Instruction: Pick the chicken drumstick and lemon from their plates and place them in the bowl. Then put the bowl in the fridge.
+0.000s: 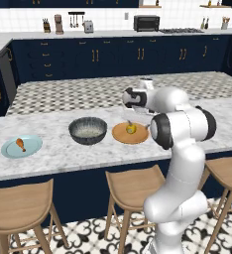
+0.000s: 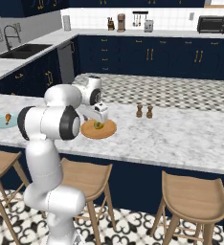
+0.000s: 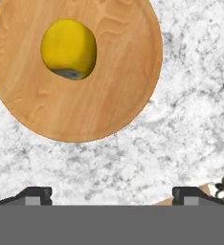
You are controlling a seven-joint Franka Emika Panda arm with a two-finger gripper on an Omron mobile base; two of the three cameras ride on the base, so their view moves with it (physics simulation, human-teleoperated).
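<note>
Wood-grain plate [image 3: 75, 72] under a smooth matt lemon [image 3: 68, 49], on seemingly polished veined marble counter [image 3: 181, 134].

Lemon [image 3: 68, 49] bright yellow, small grey-dark patch at one end. Plate [image 3: 99, 91] beneath it orange-tan, wood grain. Second plate [image 1: 22, 146] pale blue; drumstick [image 1: 21, 144] orange-brown, bone end seemingly pale. Bowl [image 1: 88, 131] dark grey outside, lighter speckled grey inside. Counter [image 1: 63, 154] white-grey marble veining. Cabinets [image 1: 113, 59] navy, brass handles. Stools [image 1: 133, 186] tan wood. Floor black-white patterned tile.
</note>
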